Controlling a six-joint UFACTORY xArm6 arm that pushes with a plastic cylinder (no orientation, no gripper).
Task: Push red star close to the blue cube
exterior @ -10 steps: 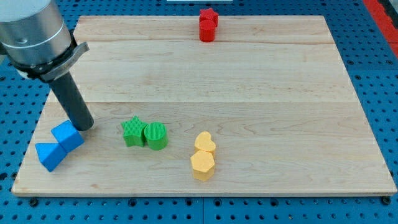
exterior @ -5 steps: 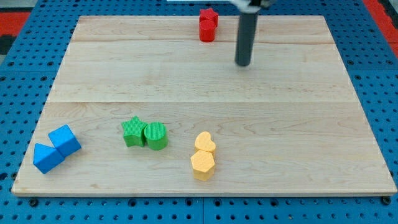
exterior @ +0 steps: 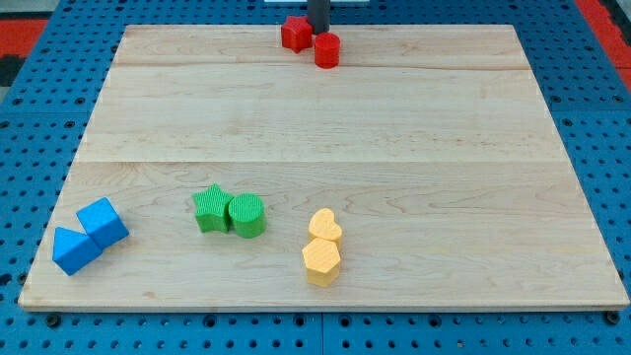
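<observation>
The red star (exterior: pixel 295 33) lies at the view's top edge of the wooden board, just left of a red cylinder (exterior: pixel 327 49). My tip (exterior: pixel 317 30) is at the top of the view, right beside the star's right side and just above the cylinder. The blue cube (exterior: pixel 104 222) sits at the board's lower left, touching a blue triangular block (exterior: pixel 72 248). The star is far from the cube.
A green star (exterior: pixel 209 208) and a green cylinder (exterior: pixel 247 215) touch each other left of centre near the bottom. A yellow heart (exterior: pixel 323 226) and a yellow hexagon (exterior: pixel 320 260) sit together to their right. The board (exterior: pixel 414 148) rests on a blue pegboard.
My tip went from beside the blue cube to the board's upper right, then up to the red blocks. The red star has slid left, apart from the red cylinder.
</observation>
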